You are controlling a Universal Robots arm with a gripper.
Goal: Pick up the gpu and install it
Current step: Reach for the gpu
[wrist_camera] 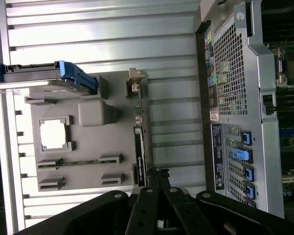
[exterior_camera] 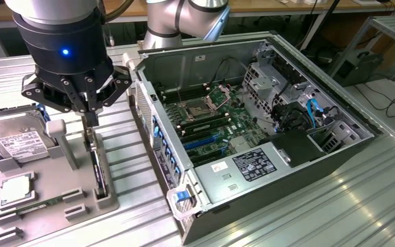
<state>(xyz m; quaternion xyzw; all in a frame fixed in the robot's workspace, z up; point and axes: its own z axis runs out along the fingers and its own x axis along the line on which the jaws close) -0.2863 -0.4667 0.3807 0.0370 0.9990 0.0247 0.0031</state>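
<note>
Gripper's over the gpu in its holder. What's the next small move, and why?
Probably a short, slow shift sideways, to the left in the exterior view: the gripper seems to sit just above one end of the gpu, which stands on edge in the grey holder, not yet lifted.

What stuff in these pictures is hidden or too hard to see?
- Exterior view: the gpu stands edge-on in the grey tray, so its face is hidden; the gripper covers its top end.
- Exterior view: the tray's wall hides the hard drive's lower part.
- Exterior view: the writing on the case's label is too small.
</note>
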